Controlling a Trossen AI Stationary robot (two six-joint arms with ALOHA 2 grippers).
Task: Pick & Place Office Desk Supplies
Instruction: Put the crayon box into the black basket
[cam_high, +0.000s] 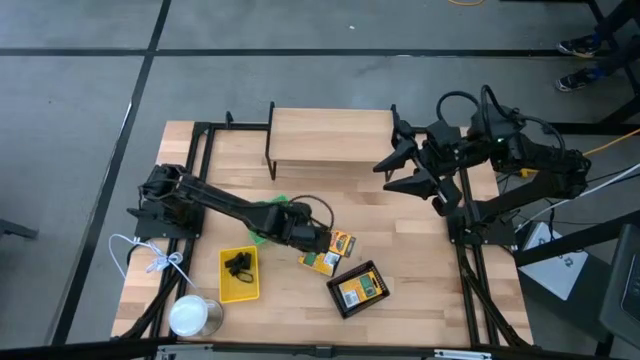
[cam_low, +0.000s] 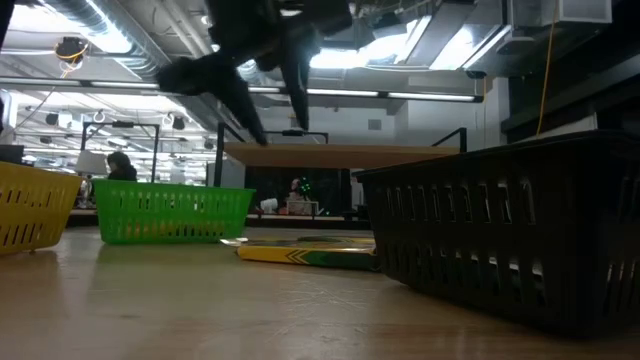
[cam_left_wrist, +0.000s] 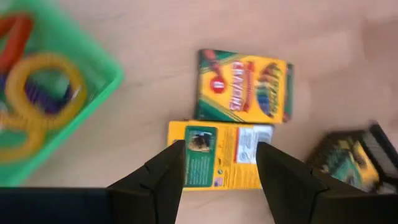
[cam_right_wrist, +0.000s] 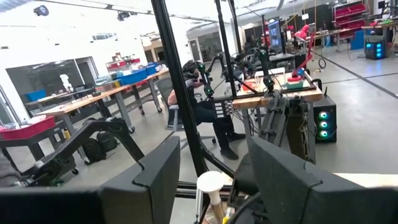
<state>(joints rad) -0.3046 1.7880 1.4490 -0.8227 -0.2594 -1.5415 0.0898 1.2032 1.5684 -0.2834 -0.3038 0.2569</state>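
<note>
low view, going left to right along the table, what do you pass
yellow tray → green tray → flat crayon boxes → black mesh tray

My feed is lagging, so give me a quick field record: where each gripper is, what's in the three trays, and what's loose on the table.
left gripper: open, above the yellow crayon box, holding nothing
right gripper: open, raised at the table's far right, empty
green tray: orange and purple loops
yellow tray: black clips
black mesh tray: one crayon box
loose on table: two crayon boxes side by side, the second beyond the first
</note>
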